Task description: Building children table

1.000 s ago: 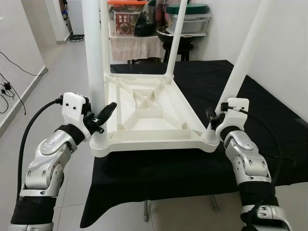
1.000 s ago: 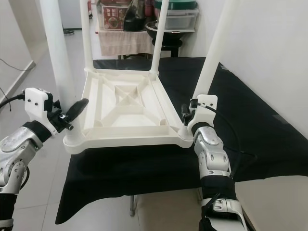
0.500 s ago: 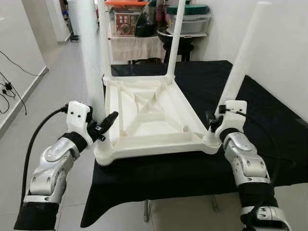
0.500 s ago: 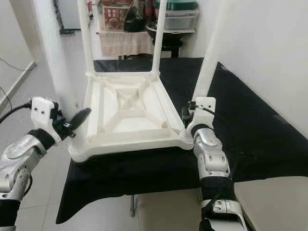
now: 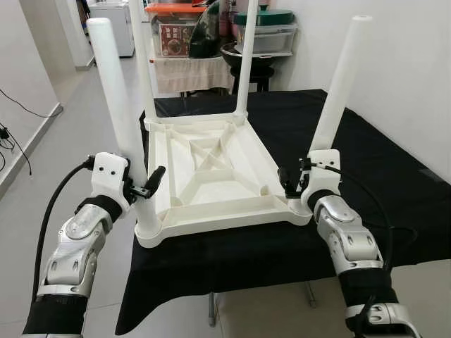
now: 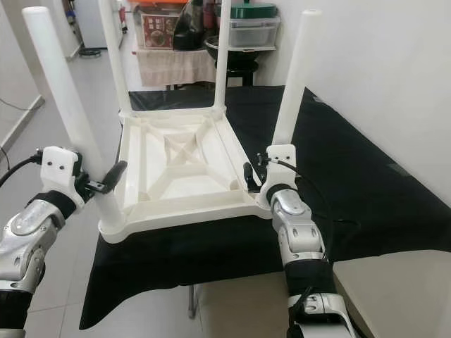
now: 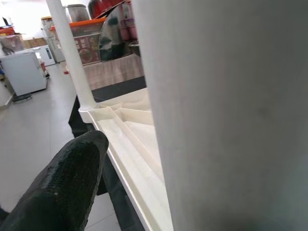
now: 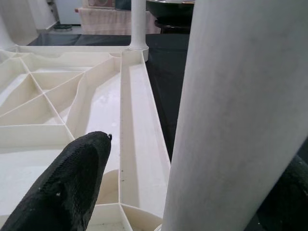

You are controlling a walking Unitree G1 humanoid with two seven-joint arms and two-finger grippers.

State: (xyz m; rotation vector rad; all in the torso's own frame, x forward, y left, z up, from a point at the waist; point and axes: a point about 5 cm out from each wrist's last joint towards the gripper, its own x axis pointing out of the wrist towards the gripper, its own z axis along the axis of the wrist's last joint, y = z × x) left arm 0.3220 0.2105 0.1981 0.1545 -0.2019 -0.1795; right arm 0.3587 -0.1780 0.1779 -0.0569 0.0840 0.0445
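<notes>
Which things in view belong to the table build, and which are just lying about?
Job in hand:
upturned white table top
near-left leg, at the left claw
near-right leg, at the right claw
two far legs

Lying about:
black cloth underneath
orange-lidded box
green-lidded tub
dark bowl

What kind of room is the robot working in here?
Probably a lived-in home, perhaps a utility or storage corner. A white appliance stands on the tiled floor, and lidded storage boxes and a metal bowl crowd a shelf behind the upturned white plastic table.
</notes>
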